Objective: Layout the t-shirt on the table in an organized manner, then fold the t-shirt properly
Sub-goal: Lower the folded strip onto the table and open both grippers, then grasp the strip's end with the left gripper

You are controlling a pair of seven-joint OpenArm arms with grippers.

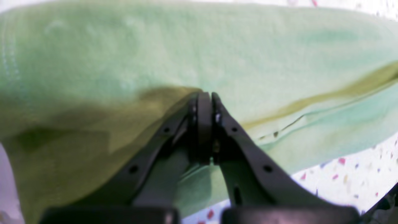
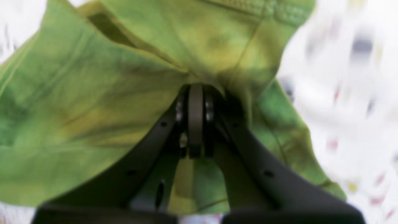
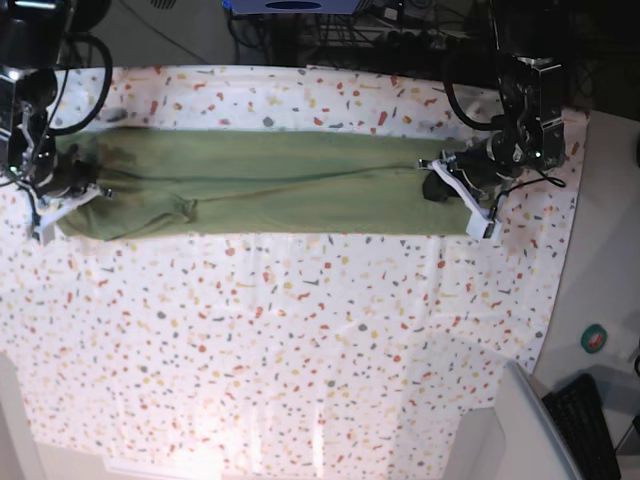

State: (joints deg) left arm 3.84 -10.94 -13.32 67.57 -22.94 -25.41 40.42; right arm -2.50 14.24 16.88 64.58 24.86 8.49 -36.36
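Note:
The olive-green t-shirt lies as a long narrow band across the far part of the speckled table, stretched between both grippers. My left gripper is at the band's right end in the base view. In the left wrist view it is shut on the t-shirt. My right gripper is at the band's left end. In the right wrist view it is shut on bunched fabric of the t-shirt. The white collar tag does not show.
A plain grey-white surface borders the table on the right, with a small teal round object and a black keyboard on it. Cables and dark equipment run along the far edge.

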